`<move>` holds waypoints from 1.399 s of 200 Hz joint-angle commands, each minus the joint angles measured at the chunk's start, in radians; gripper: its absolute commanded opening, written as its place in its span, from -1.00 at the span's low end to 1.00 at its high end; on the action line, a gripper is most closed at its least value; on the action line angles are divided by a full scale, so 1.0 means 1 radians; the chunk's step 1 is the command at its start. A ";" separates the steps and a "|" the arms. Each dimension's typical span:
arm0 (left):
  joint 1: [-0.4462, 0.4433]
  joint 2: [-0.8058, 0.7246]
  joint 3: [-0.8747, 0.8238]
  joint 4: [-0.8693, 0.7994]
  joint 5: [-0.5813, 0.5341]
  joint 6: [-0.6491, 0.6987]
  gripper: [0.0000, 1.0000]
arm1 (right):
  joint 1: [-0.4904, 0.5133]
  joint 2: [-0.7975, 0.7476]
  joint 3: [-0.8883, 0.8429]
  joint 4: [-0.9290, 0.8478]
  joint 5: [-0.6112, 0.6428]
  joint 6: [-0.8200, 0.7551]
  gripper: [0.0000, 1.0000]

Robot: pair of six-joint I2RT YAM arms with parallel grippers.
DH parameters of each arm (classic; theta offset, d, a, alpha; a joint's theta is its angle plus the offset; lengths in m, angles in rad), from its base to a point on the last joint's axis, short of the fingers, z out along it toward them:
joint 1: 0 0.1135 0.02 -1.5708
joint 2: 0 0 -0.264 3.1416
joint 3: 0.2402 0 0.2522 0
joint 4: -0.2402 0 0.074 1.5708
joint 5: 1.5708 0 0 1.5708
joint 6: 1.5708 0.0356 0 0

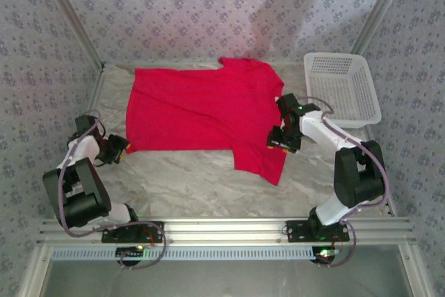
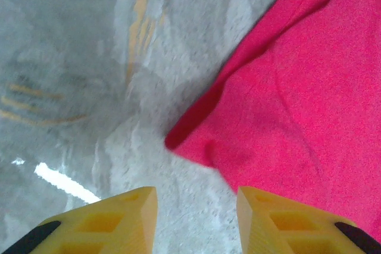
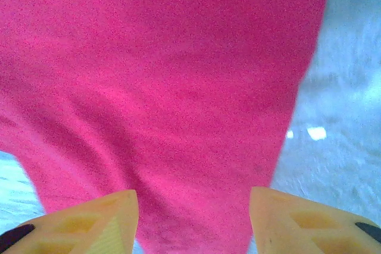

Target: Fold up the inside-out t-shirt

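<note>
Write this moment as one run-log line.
red t-shirt: spread on table | left jaws: open, at hem corner | right jaws: open, above sleeve

No legible text, label, brand or number anywhere. Faint yellow streaks (image 2: 141, 22) on the grey table cover (image 2: 71, 57): possibly print, too blurred to read.

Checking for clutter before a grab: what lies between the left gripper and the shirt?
Just bare table: in the left wrist view, the open left gripper faces the corner of the shirt across a plain marbled strip.
</note>
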 commanded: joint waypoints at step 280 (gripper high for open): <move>-0.004 0.073 0.149 0.019 0.029 -0.053 -1.00 | 0.109 -0.057 -0.296 0.170 -0.160 0.194 -0.34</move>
